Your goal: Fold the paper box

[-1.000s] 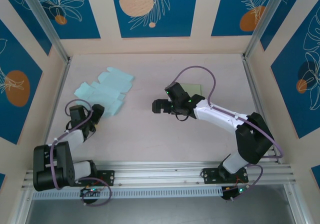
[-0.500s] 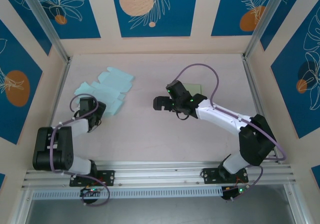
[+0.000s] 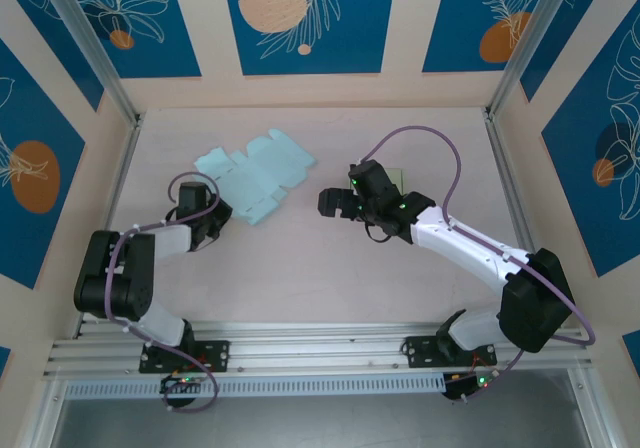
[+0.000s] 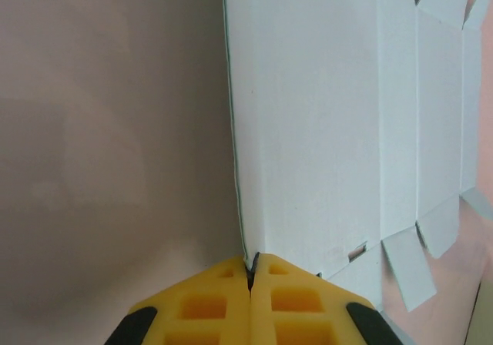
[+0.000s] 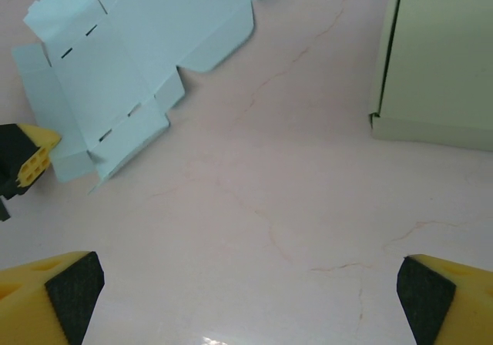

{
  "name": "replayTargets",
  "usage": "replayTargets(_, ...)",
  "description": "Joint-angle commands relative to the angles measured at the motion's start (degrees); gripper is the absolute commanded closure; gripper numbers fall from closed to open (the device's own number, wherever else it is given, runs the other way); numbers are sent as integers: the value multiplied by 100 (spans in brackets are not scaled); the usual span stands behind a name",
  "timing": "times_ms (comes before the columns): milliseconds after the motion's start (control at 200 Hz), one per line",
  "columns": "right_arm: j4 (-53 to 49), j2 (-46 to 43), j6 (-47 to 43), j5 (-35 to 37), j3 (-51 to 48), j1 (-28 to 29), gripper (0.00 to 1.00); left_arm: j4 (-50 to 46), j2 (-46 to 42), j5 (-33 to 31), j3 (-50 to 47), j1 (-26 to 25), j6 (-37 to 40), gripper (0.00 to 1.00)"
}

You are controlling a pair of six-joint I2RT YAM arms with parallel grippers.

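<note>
Pinching the near corner of the pale blue die-cut paper box blank [image 4: 323, 114], the left jaws are pressed tight together. Their yellow fingertips [image 4: 208, 306] meet at a seam, and the sheet's edge runs into that seam. The blank lies unfolded and flat on the pale pink bench [image 3: 300, 268], left of centre, with its flaps, slots and crease lines all spread out. No walls are raised, so it encloses nothing.

The right jaws stand wide apart, with black-faced yellow fingertips [image 5: 54, 291] at the two lower corners of the right wrist view and bare bench between them. They hang just beside the blank's right end, apart from it. Behind the right wrist a pale green folded cardboard box [image 5: 439, 60] rests flat on the bench, well apart from the blue sheet. Its inside cannot be seen.
</note>
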Motion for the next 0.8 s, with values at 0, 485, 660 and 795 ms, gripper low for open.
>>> replayTargets(0, 52, -132, -179, -111, -104, -97, 0, -791, -480, 366, 133, 0, 1354, 100)
replayTargets(485, -400, -280, -1162, -934, 233, -561, 1, -3078, -2020, 938, 1658, 431, 5867, 100)
replayTargets(660, -451, -267, -1523, -1370, 565, -727, 0, -4567, -1830, 1662, 3044, 431, 6916, 100)
replayTargets(795, -759, -310, -1922, -1464, 1020, -745, 0, -5681, -1771, 2287, 4109, 416, 7370, 100)
